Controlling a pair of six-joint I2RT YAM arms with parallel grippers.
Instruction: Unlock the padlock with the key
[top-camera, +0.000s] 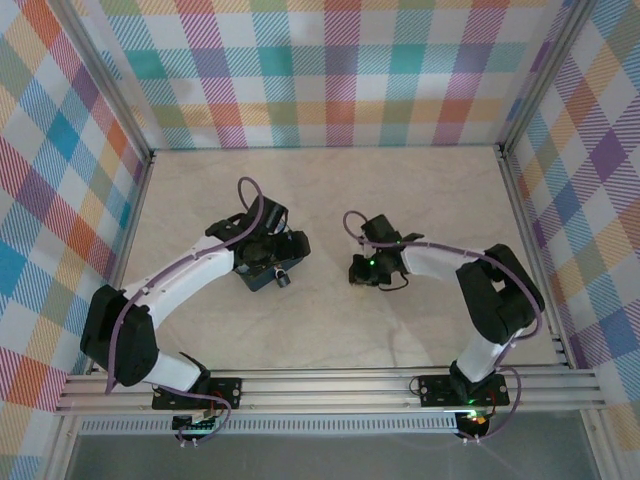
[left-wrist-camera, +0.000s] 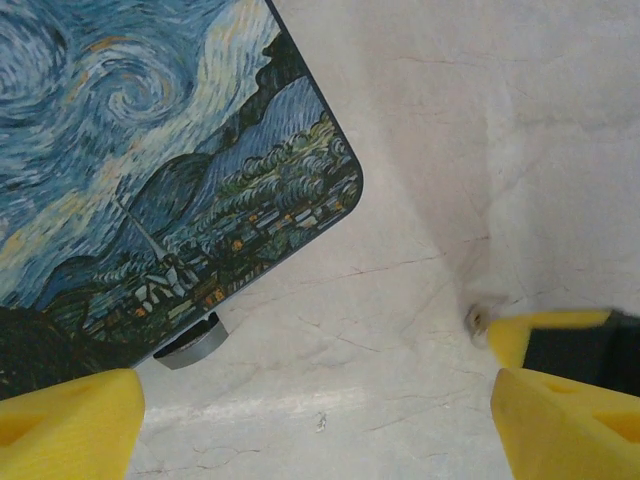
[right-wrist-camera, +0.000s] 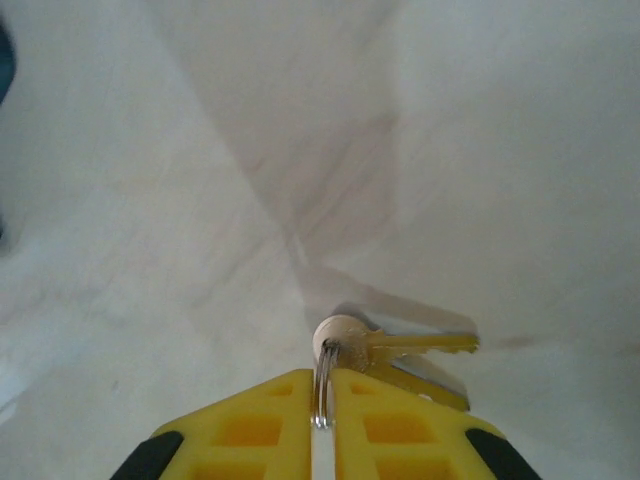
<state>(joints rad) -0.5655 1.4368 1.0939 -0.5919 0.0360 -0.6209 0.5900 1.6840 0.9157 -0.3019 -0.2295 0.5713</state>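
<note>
Right gripper (right-wrist-camera: 322, 388) clamped on the key (right-wrist-camera: 400, 345), left gripper (left-wrist-camera: 310, 410) apart, we must next reach the padlock (top-camera: 283, 280) at nine o'clock

Pale marbled tabletop (top-camera: 330, 190), swirly blue box (left-wrist-camera: 150, 150) lying left of centre, probably the little padlock (top-camera: 283, 279) just beside it.

Overhead camera; wrist cameras near table (left-wrist-camera: 420, 150)

The padlock (left-wrist-camera: 190, 347) lies against the box (left-wrist-camera: 150, 150), the key (right-wrist-camera: 400, 345) well right.
</note>
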